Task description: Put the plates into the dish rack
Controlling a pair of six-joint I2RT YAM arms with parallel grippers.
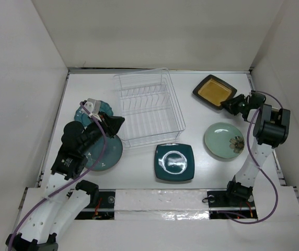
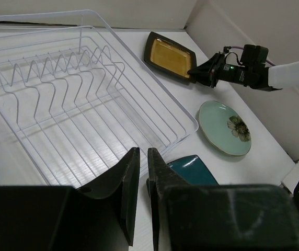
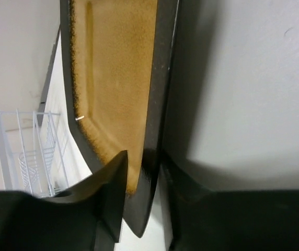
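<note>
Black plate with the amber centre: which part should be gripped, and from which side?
The raised rim at the corner facing the right gripper, approached from that side. The black plate is shallow, so only its thin upturned edge can be pinched: one finger on the amber face, one beneath. That gripper straddles the rim this way.

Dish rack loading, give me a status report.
Right gripper shut on black amber-centred plate. Left gripper nearly shut, empty. Dish rack empty. Nothing between plate and rack.

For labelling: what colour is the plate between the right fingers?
Square plate: black rim, amber centre; best in the right wrist view.
</note>
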